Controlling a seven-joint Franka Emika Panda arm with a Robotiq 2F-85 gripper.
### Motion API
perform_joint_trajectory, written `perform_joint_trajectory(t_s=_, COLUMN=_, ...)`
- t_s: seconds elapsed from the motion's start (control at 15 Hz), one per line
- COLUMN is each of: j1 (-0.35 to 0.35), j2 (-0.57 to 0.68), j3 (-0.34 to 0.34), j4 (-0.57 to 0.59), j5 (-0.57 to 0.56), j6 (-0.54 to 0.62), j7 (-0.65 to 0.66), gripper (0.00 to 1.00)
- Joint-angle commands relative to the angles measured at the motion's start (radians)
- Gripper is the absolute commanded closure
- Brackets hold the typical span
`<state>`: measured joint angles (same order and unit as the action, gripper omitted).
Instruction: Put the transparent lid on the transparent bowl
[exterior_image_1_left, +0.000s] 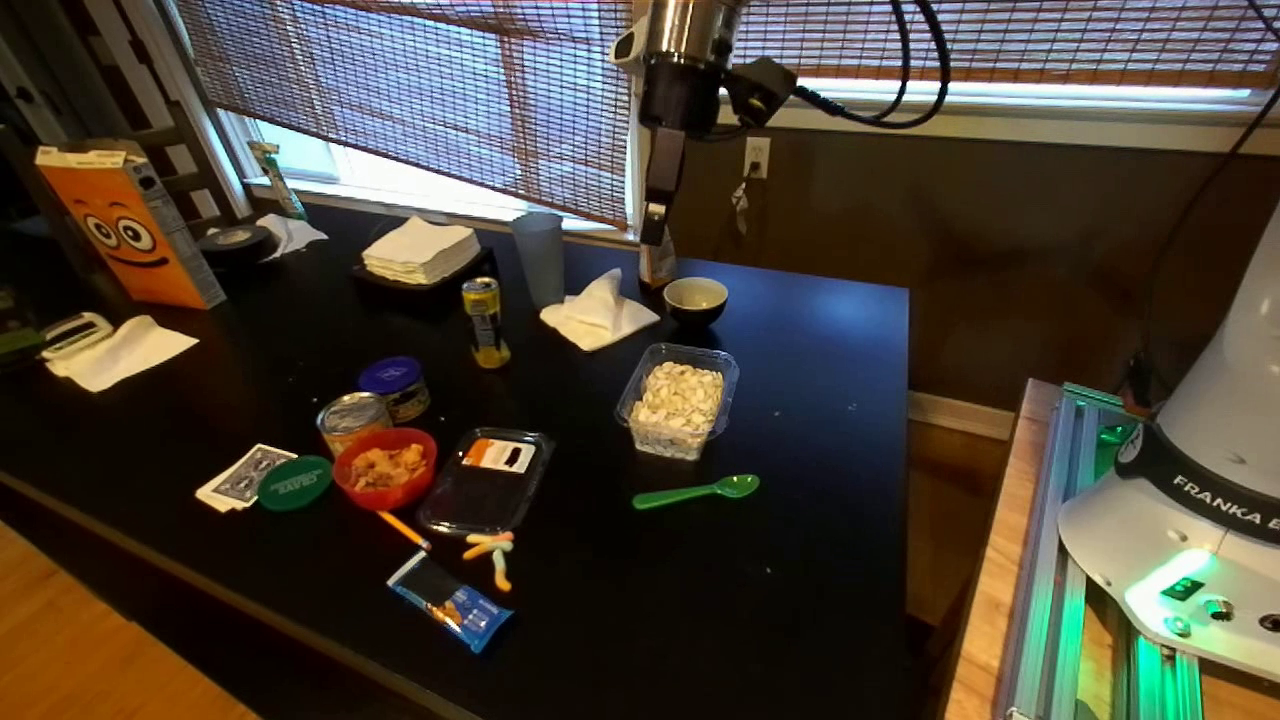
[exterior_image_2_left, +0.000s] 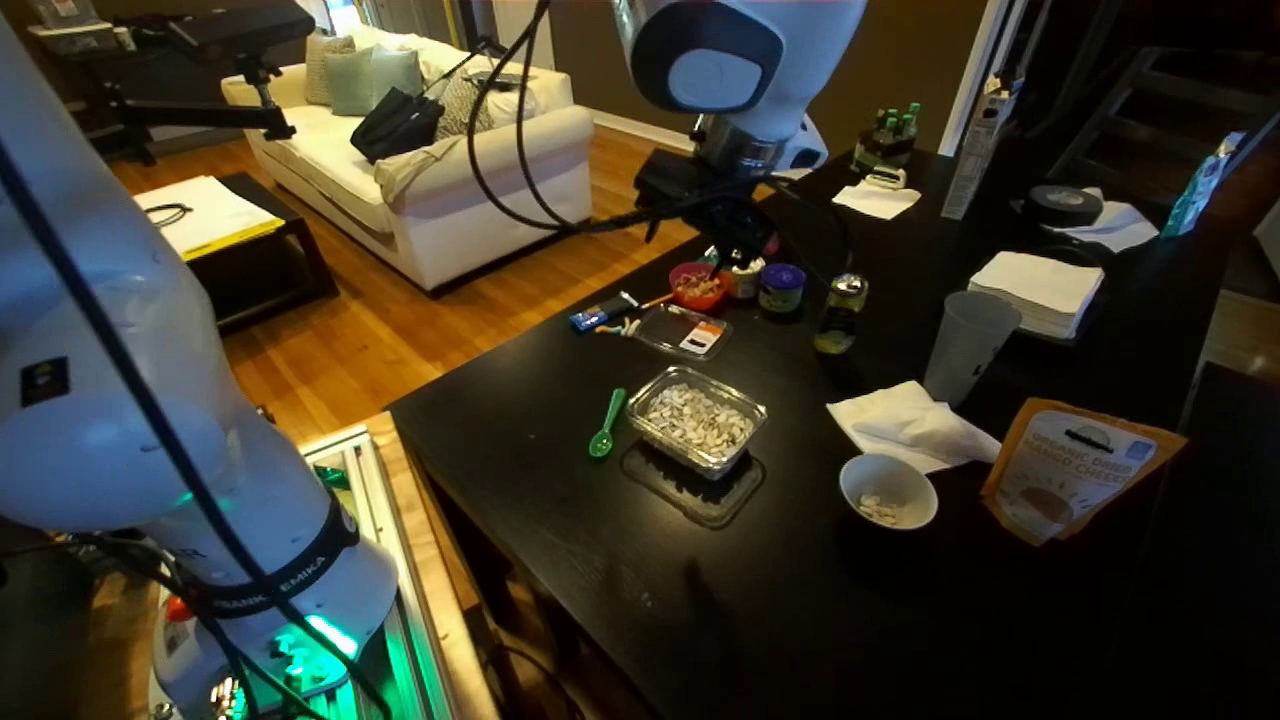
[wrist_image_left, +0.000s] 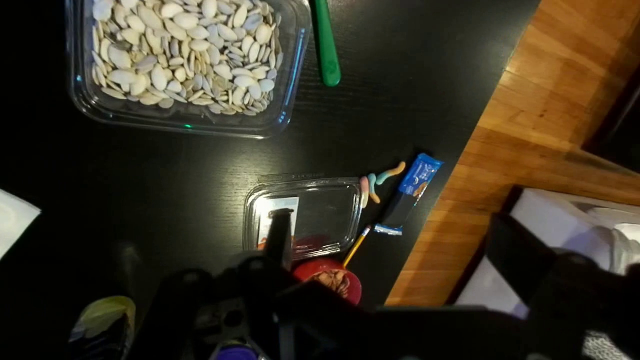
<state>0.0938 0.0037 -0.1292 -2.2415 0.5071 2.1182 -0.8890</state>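
The transparent lid is a clear, rounded rectangle with a white and orange label, lying flat on the dark table; it also shows in an exterior view and the wrist view. The transparent bowl stands upright and uncovered, filled with pale seeds; its near rim crosses the top of the wrist view. My gripper hangs well above the table, pointing down, fingers wide apart with nothing between them. One finger overlaps the lid's label in the wrist view without touching it.
Against the lid's side sits a red bowl of flakes; gummy worms, a pencil and a blue snack bar lie close by. A green spoon rests beside the seeds. Behind stand a yellow can and a small bowl.
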Motion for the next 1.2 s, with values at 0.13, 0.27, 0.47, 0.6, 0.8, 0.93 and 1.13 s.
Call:
perform_joint_trajectory(t_s=0.13, j1=-0.055, j2=0.055, j3=0.048, j4=0.037, j5=0.017, j6=-0.006, j7=-0.039, gripper=0.0)
perform_joint_trajectory(t_s=0.27, j1=-0.055, j2=0.055, j3=0.049, j4=0.046, j5=0.018, j6=-0.012, j7=-0.04, gripper=0.0)
perform_joint_trajectory(t_s=0.47, j1=-0.082, j2=0.131, j3=0.072, j4=0.081, j5=0.128, j6=-0.024, j7=-0.09, gripper=0.0)
perform_joint_trajectory(t_s=0.6, j1=-0.097, j2=0.196, j3=0.098, j4=0.111, j5=0.197, j6=-0.055, j7=-0.124, gripper=0.0)
perform_joint_trajectory(t_s=0.8, j1=-0.114, j2=0.305, j3=0.136, j4=0.163, j5=0.248, j6=-0.062, j7=-0.132, gripper=0.0)
perform_joint_trajectory(t_s=0.93, j1=-0.121, j2=0.374, j3=0.157, j4=0.201, j5=0.254, j6=-0.044, j7=-0.109, gripper=0.0)
perform_joint_trajectory(t_s=1.13, j1=-0.122, j2=0.464, j3=0.18, j4=0.254, j5=0.258, j6=0.011, j7=-0.052, gripper=0.0)
